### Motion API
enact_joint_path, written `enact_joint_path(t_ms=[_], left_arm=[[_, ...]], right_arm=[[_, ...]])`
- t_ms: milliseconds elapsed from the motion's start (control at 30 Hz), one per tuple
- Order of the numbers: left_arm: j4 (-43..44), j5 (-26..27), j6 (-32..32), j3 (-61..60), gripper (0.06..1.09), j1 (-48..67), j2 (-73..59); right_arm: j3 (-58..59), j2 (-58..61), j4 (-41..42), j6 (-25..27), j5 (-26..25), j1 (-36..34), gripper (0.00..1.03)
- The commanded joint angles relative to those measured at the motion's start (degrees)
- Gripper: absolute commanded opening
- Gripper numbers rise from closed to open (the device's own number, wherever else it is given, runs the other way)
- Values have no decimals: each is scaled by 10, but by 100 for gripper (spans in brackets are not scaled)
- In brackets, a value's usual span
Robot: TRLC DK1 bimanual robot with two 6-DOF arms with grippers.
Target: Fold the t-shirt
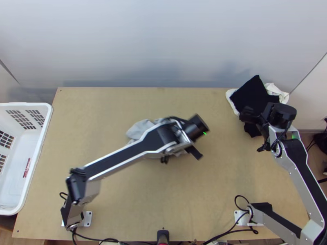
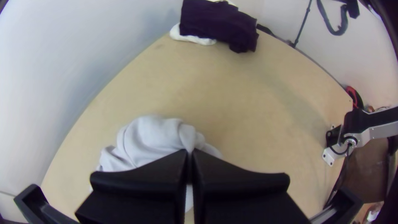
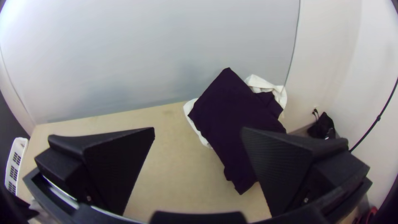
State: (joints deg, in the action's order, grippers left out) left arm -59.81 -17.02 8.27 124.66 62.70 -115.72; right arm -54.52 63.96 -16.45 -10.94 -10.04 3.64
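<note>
1 pale grey t-shirt (image 1: 139, 128) lies bunched mid-table, and a fold of it is pinched between the 2 nearly closed fingers of the left gripper (image 1: 194, 152). The right gripper (image 1: 250, 114) is held wide open, with nothing gripped, by 1 dark cloth (image 1: 250, 94) laid over white cloth (image 1: 283, 90). 1 white basket (image 1: 47, 118) is seen at the left. 2 arm bases are shown from above, 1 in the left wrist view.

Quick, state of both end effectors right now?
Left end effector: closed, apparently pinching the light grey cloth.
Right end effector: open wide, holding nothing.
</note>
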Motion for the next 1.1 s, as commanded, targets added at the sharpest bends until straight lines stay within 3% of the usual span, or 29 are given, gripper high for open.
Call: enact_joint_path(t_ms=[0,300,400,567,633,667,700,767,800,967,1067], left_arm=[[31,20,-2,42,9,60,-68],[54,39,31,51,9,106,-93],[28,69,39,40,9,121,-99],[-51,170,39,23,9,137,-121],[-80,173,29,23,12,141,-135],[-94,175,26,23,22,142,-138],[-107,189,21,21,39,141,-138],[-112,211,17,18,85,139,-134],[-111,222,18,17,98,137,-129],[-105,254,32,34,98,128,-117],[-105,253,33,50,98,132,-105]], right_arm=[[4,20,36,-15,1,-33,98],[12,42,52,-24,1,-31,98],[16,45,61,-26,1,-30,98],[21,46,65,-26,1,-28,98],[24,43,65,-25,2,-28,98],[25,42,65,-25,5,-27,98],[28,38,65,-25,7,-27,98],[36,29,69,-25,16,-27,98],[40,27,70,-25,20,-26,98],[54,20,76,-27,32,-28,98],[69,4,87,-23,66,-28,99]])
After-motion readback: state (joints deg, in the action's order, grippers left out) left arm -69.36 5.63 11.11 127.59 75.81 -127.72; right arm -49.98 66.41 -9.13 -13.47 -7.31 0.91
